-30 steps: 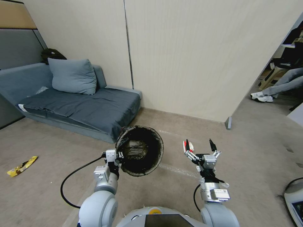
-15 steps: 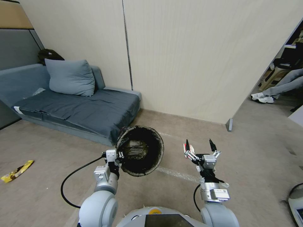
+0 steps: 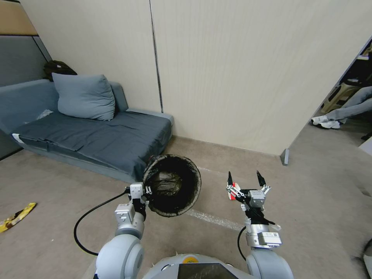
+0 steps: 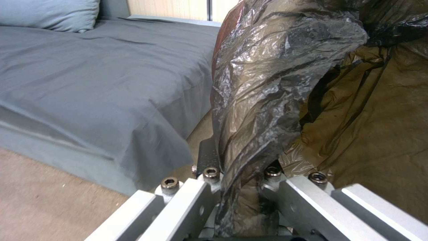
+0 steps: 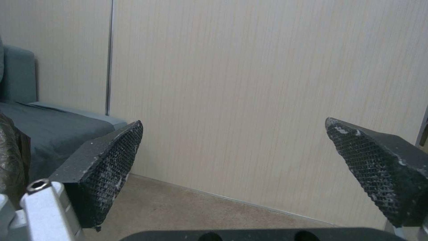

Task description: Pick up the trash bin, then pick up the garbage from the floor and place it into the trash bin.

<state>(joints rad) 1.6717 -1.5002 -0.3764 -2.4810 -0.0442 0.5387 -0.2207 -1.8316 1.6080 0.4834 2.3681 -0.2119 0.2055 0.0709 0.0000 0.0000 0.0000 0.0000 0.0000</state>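
The left tool [image 3: 147,192] is up in front of the robot, clamped on the left rim of the small round trash bin lined with a crinkled black plastic bag [image 3: 171,184] — and the bin is off the floor, tipped so its dark mouth faces up toward the head camera. From the left wrist, the bag-covered rim [image 4: 263,100] runs straight down between the metal fingers [image 4: 209,175], which are pinched tight on either side of it. Inside the bin only the rumpled liner can be made out.

Over on the right, the right tool [image 3: 245,180] is raised at about the same height, its two black-tipped fingers spread wide with nothing between them. The right wrist camera confirms it — both textured pads [image 5: 109,157] stand well apart, with the pale wood-grain wall panel [image 5: 232,83] showing in the gap.

Garbage on the floor: a small red-and-white wrapper [image 3: 231,194] lies just behind the right tool's left finger, partly hidden by it. Far off at the left edge, a yellow snack packet [image 3: 16,217] sits flat on the beige floor [image 3: 58,186], well apart from the bin.

Behind the bin, a low grey-blue sofa [image 3: 93,135] with a matching cushion [image 3: 83,96] stands against the wall.
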